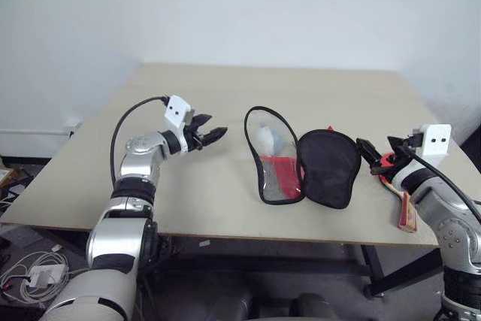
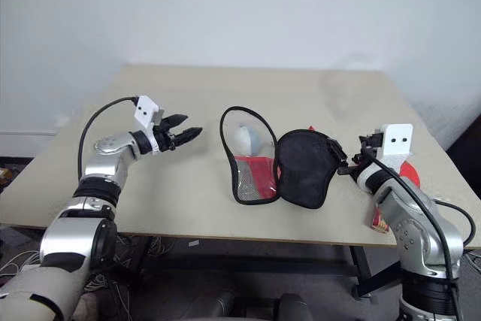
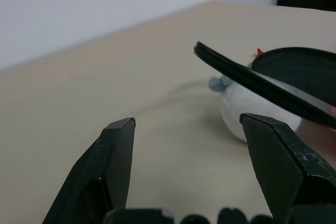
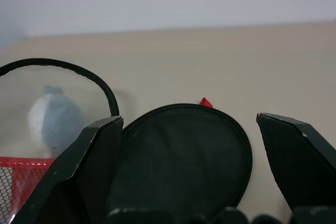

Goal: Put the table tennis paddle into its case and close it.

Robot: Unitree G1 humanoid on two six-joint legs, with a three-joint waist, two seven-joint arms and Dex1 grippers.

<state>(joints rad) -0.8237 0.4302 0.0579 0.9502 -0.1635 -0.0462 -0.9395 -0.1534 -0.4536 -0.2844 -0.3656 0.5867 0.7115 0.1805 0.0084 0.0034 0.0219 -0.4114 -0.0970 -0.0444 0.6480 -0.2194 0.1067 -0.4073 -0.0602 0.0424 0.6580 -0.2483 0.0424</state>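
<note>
The case (image 1: 304,159) lies unzipped and spread open near the middle of the table (image 1: 225,95), its clear plastic half (image 1: 272,157) with the black zipper edge raised on the robot's left and its black fabric half (image 1: 328,167) lying flat on the robot's right. Something red with a mesh-like patch shows through the lower part of the clear half, and a small greyish-white ball (image 1: 267,136) shows through its upper part; whether the ball sits inside the case or just behind the plastic is hard to tell. The paddle (image 1: 397,186) lies on the table near the right edge, mostly hidden under the right arm, its red face and pale handle peeking out. The left gripper (image 1: 209,137) hovers above the table to the left of the case, fingers spread and empty, pointing toward the clear half. The right gripper (image 1: 368,149) hangs just beside the black half, fingers spread wide, holding nothing.
</note>
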